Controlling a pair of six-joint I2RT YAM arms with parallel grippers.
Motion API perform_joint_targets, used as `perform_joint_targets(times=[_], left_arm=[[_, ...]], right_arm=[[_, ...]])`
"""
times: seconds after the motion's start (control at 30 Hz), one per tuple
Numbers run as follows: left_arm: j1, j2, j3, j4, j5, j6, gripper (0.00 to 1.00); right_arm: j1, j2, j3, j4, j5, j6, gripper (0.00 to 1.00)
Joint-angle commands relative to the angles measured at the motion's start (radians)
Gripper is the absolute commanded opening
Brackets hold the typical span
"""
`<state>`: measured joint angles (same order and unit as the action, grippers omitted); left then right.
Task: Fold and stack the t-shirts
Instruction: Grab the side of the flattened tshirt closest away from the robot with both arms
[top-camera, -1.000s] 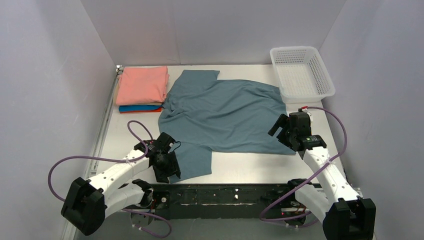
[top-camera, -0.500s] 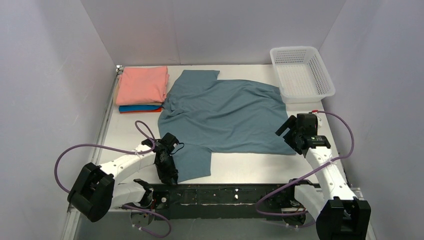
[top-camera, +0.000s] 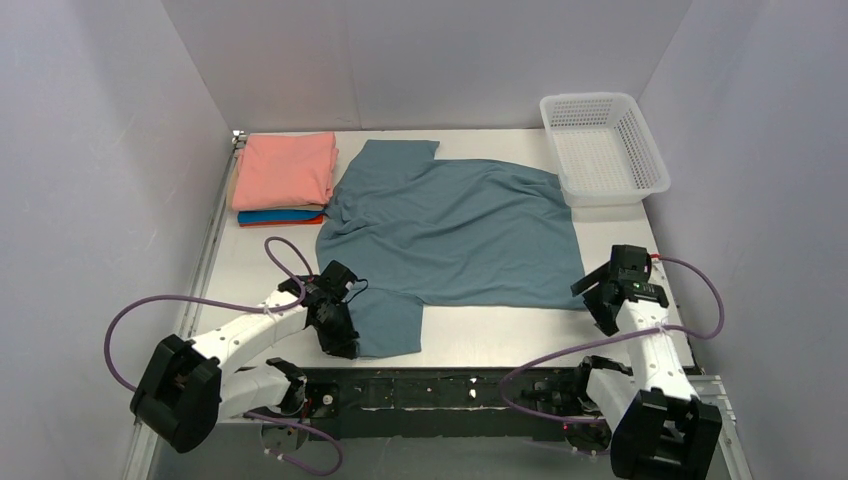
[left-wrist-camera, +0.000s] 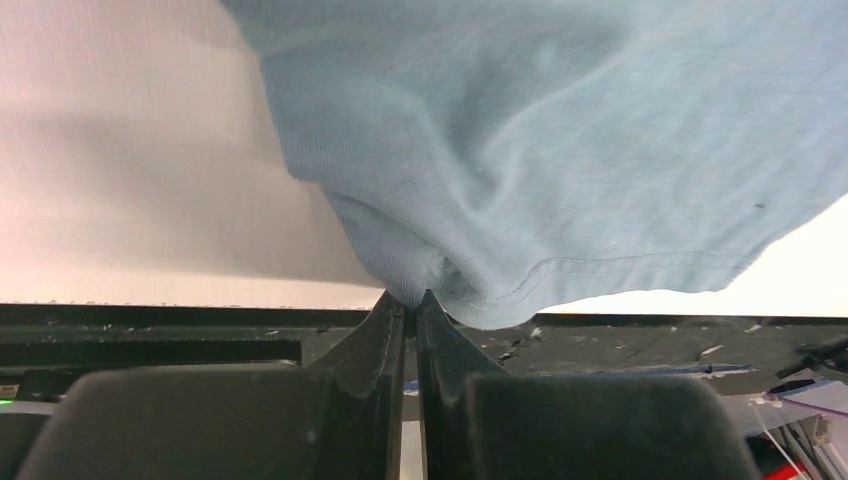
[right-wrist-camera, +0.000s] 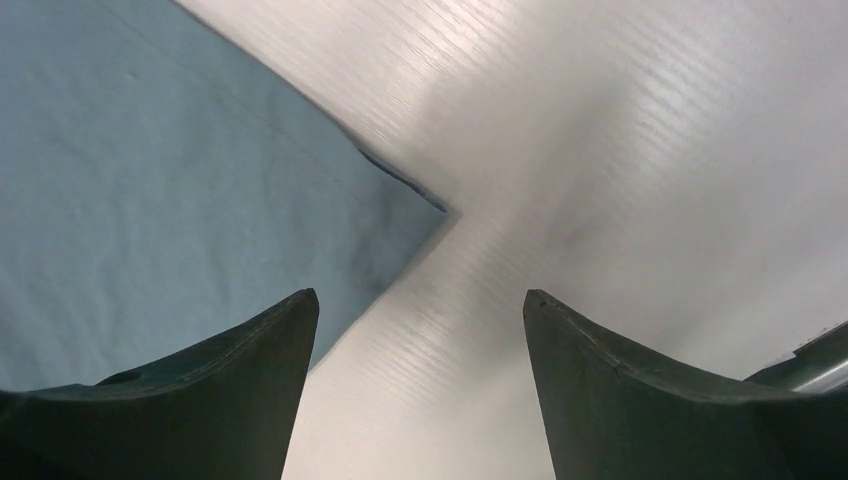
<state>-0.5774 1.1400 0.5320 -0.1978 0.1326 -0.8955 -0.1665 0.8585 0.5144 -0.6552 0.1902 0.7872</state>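
Pinching blue-grey t-shirt (left-wrist-camera: 560, 150) hem, left hand (left-wrist-camera: 411, 300) is visible from overhead.

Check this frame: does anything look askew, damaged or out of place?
Nothing is damaged or spilled. The blue-grey t-shirt lies spread but skewed and wrinkled, its near sleeve pinched in the shut left end effector. The folded stack looks tidy.

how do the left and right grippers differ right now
The left gripper is shut, pinching a bunched edge of the blue-grey t-shirt; the right gripper is open and holds nothing. The left one is at the shirt's near left flap; the right one faces its near right corner, which lies flat on the table. Both are at the shirt's near edge.
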Motion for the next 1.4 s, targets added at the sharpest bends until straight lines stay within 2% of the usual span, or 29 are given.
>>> perform_joint_targets(times=[0.0, 0.03, 0.1, 0.23, 0.4, 0.47, 0.6, 0.67, 0.73, 0.97, 1.27, 1.37], left_arm=[[0.001, -0.052, -0.028, -0.071, -0.027, -0.003, 0.00], [0.001, -0.058, -0.031, -0.069, -0.029, -0.005, 0.00], [0.001, -0.068, -0.038, -0.065, -0.039, -0.005, 0.00], [0.001, -0.070, -0.044, -0.051, -0.046, -0.002, 0.00], [0.001, -0.075, -0.054, -0.033, -0.048, 0.000, 0.00], [0.001, -0.072, -0.052, -0.030, -0.051, 0.001, 0.00], [0.001, -0.068, -0.046, -0.030, -0.049, 0.000, 0.00], [0.001, -0.074, -0.034, -0.054, -0.063, -0.005, 0.00], [0.001, -0.086, -0.020, -0.091, -0.070, -0.004, 0.00], [0.000, -0.205, 0.027, -0.277, -0.008, 0.004, 0.00], [-0.002, -0.344, 0.046, -0.493, 0.073, -0.055, 0.00], [-0.002, -0.416, 0.053, -0.552, 0.071, -0.077, 0.00]], right_arm=[[-0.017, 0.123, -0.005, 0.050, -0.034, 0.007, 0.76], [-0.018, 0.154, -0.002, 0.070, -0.051, -0.003, 0.69], [-0.018, 0.207, 0.001, 0.103, -0.074, -0.020, 0.62], [-0.018, 0.292, -0.002, 0.139, -0.075, -0.009, 0.57], [-0.018, 0.354, -0.003, 0.180, -0.078, 0.004, 0.56], [-0.018, 0.378, 0.006, 0.194, -0.089, 0.007, 0.52], [-0.018, 0.401, 0.016, 0.201, -0.109, -0.011, 0.28], [-0.018, 0.404, 0.023, 0.203, -0.121, -0.032, 0.12], [-0.018, 0.405, 0.040, 0.185, -0.125, -0.057, 0.03], [-0.018, 0.314, 0.117, -0.048, -0.132, -0.125, 0.01], [-0.018, 0.111, 0.161, -0.323, -0.296, -0.107, 0.01], [-0.018, 0.043, 0.210, -0.478, -0.209, -0.127, 0.01]])
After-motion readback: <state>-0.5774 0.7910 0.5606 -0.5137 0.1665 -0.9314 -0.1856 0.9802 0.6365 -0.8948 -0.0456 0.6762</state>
